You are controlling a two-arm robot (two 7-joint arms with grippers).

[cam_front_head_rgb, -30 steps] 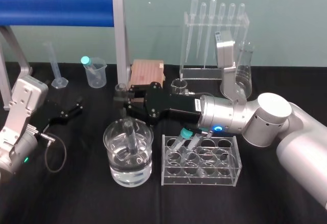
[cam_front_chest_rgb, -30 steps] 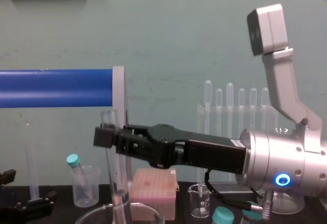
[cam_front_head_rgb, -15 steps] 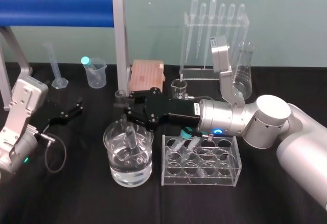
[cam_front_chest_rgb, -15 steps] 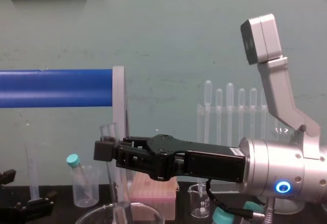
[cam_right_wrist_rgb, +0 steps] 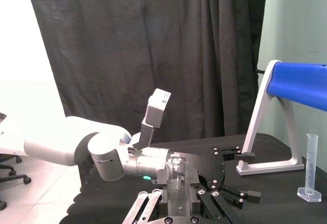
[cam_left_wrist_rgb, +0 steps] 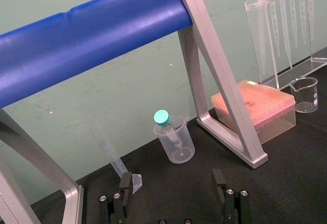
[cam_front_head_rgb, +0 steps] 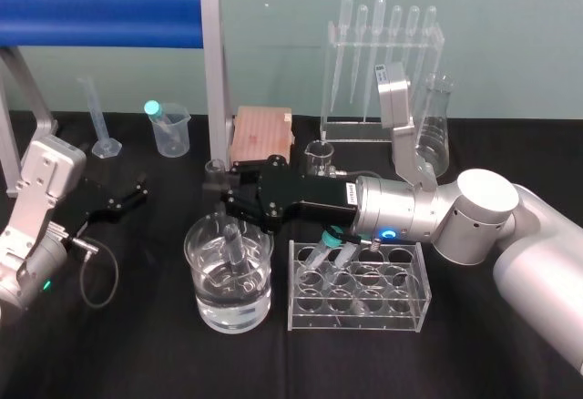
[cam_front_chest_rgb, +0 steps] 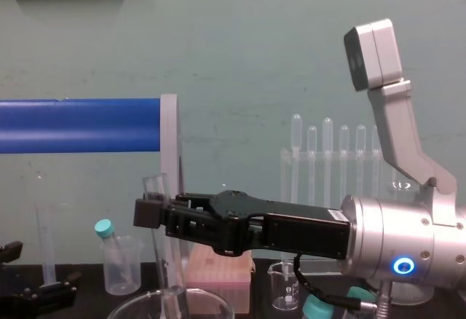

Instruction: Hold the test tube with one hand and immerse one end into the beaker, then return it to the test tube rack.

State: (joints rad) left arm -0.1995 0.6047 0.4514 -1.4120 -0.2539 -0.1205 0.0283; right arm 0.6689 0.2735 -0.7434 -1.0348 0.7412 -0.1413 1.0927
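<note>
Our right gripper (cam_front_head_rgb: 217,181) is clamping the test tube (cam_front_head_rgb: 229,231) just below its mouth. We are holding it nearly upright, its lower end down inside the beaker (cam_front_head_rgb: 193,262), just beside the test tube rack (cam_front_head_rgb: 359,315). Our left gripper (cam_front_head_rgb: 125,197) is idling at the left, fingers spread apart.

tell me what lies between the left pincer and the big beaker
Bare black table, in the head view. The left pincer is parked, apart from the beaker, where the right pincer holds the test tube.
</note>
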